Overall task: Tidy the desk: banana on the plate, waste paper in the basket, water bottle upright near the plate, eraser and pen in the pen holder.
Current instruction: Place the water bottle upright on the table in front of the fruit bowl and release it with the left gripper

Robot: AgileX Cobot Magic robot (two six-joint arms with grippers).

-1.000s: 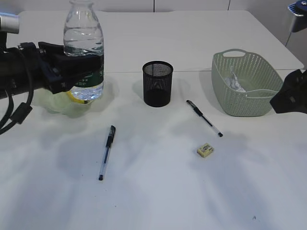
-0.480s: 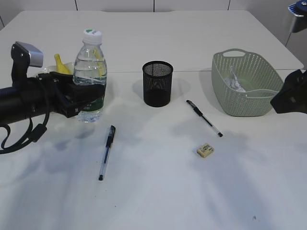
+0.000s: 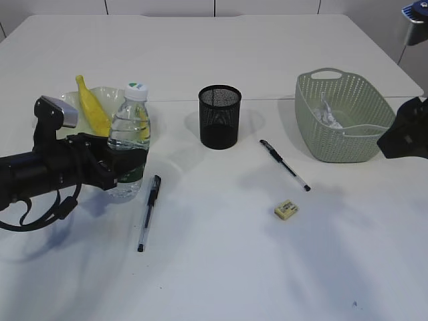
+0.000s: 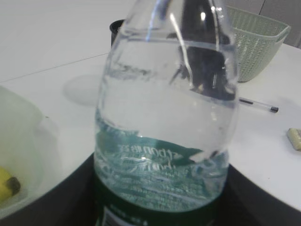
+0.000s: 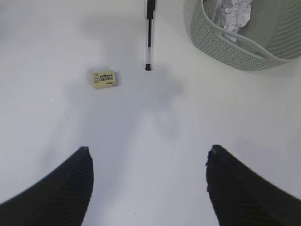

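On the desk (image 3: 221,267), the water bottle (image 3: 129,140) is held upright by the left pincer (image 3: 110,170), which is closed around its lower labelled part; it stands just at 4 o'clock of the plate (image 3: 100,97) that carries the banana (image 3: 90,105). If it is released before its base is flat on the desk, the nearly full bottle could be tipped over, and it could be knocked onto the nearer pen (image 3: 148,212) lying just at its 5 o'clock. The right pincer (image 5: 148,174) is held wide open over bare desk, with nothing in it, the eraser (image 5: 103,78) and the farther pen (image 5: 149,33) lying at its 8 and 9 o'clock; the crumpled paper (image 5: 233,10) is already in the basket (image 5: 244,54). Compared with one second ago, the bottle has been brought down and towards 6 o'clock, so that plate and banana are uncovered; the pen holder (image 3: 219,116) and the right arm are unchanged.
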